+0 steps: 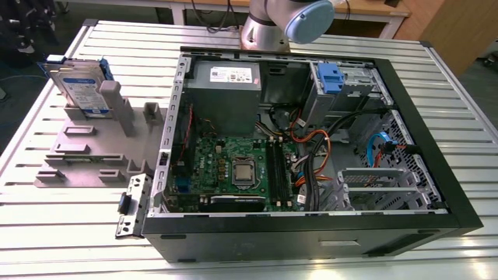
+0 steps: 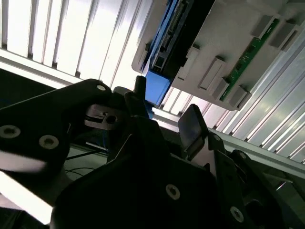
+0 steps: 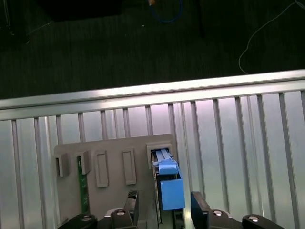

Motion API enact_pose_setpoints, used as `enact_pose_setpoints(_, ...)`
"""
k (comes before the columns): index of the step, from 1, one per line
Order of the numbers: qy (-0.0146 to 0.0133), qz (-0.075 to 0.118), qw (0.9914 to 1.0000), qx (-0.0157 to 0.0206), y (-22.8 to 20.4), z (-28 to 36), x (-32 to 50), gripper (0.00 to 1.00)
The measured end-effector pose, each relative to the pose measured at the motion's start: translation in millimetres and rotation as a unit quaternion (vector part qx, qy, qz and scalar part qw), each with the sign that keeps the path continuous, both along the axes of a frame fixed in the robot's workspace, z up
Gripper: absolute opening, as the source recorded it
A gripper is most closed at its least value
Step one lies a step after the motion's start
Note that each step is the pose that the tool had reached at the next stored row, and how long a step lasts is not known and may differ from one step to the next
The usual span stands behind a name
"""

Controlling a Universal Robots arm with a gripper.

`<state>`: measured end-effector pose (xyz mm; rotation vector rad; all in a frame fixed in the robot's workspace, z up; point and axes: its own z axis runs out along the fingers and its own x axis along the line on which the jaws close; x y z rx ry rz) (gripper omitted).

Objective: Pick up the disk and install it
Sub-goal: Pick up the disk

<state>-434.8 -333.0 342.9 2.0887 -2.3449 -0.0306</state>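
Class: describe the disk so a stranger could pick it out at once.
On the exterior view's left of the open case sits a grey holder. The disk stands on edge at its far end. Unlike the bare blue bracket inside the case, it is a labelled silver drive in a blue frame.

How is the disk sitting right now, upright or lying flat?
Upright. The disk stands on edge in a slot of the grey holder, outside the computer case; the open gripper hangs above it.
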Motion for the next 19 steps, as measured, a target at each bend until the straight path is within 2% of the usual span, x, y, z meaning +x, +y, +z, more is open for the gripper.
enact_pose_setpoints(1, 0.0, 0.0, 1.0, 0.0, 0.1, -1.8, 0.0, 0.53)
enact_pose_setpoints(2, 0.0, 0.0, 1.0, 0.0, 0.2, -3.6, 0.0, 0.59)
enact_pose_setpoints(6, 0.0, 0.001, 1.0, 0.0001, 0.6, -10.9, 0.0, 0.59)
enact_pose_setpoints(13, -0.0003, 0.001, 0.99995, 0.0096, 1.4, -20.7, -0.5, 0.59)
enact_pose_setpoints(18, -0.0019, 0.001, 0.99993, 0.0118, 1.2, -27.9, -1.7, 0.57)
enact_pose_setpoints(19, -0.0022, 0.001, 0.99992, 0.0121, 1.2, -29.5, -1.9, 0.51)
